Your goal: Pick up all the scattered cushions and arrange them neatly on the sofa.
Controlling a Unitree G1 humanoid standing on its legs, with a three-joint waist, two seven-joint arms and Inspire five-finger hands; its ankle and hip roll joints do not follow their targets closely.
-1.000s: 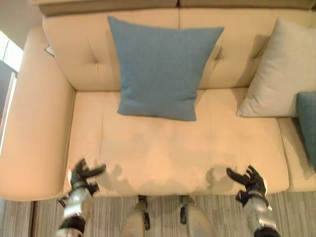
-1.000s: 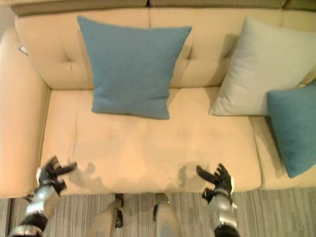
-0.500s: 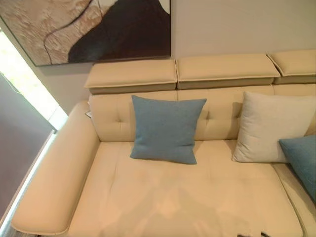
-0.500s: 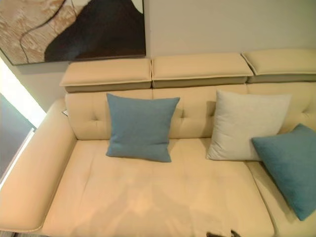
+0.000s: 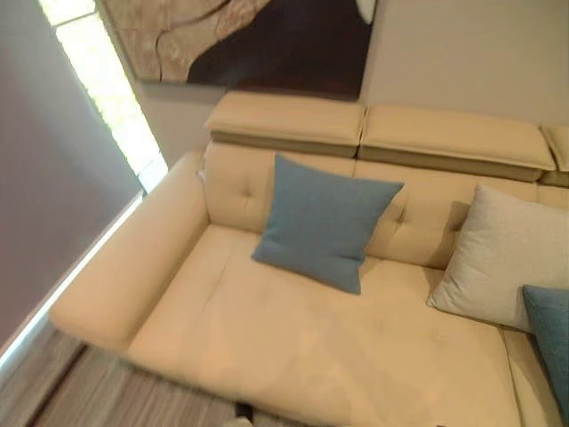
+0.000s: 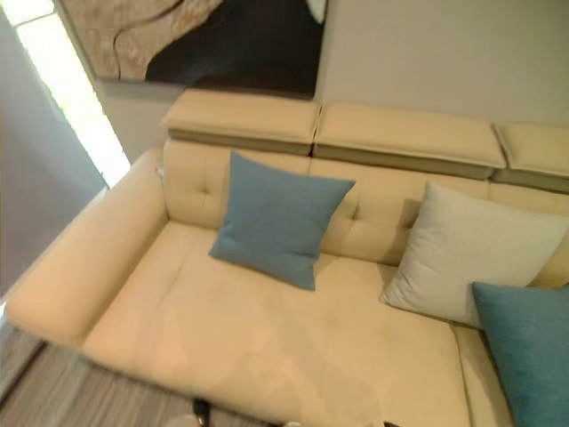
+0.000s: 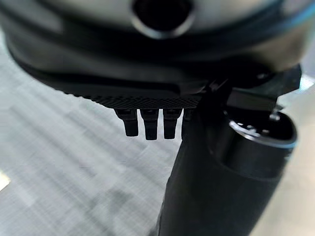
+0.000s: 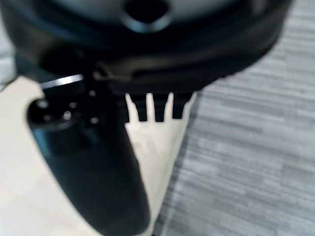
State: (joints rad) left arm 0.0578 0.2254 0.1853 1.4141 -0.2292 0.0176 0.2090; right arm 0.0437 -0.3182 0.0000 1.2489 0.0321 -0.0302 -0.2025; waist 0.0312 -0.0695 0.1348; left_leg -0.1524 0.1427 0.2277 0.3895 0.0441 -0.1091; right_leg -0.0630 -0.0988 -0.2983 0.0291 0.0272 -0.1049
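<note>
- Left eye view: a cream sofa point(image 5: 293, 347) is seen across the frame, with a blue cushion point(image 5: 324, 220) propped against the backrest at centre, a pale grey cushion point(image 5: 502, 258) at the right, and the edge of a second blue cushion point(image 5: 553, 342) at the lower right corner. A dark painting point(image 5: 267, 40) is hung at the upper centre.
- Right eye view: the same three cushions are shown, two of them leaning on the backrest; the second blue one overlaps the grey one at the lower right. No cushion is seen on the striped floor point(image 6: 80, 396) at the lower left.
- Left wrist view: the left hand point(image 7: 152, 120) is pictured empty, its fingers straight and relaxed above the grey floor.
- Right wrist view: the right hand point(image 8: 152, 108) is likewise released, nothing held, over the sofa's pale edge and the floor.
- Judgement: a search for any remaining cushion is probably the step in hand; the floor beside the sofa is best scanned fully before anything is reached for, and the overlapping pair at the right could then be spaced evenly.
</note>
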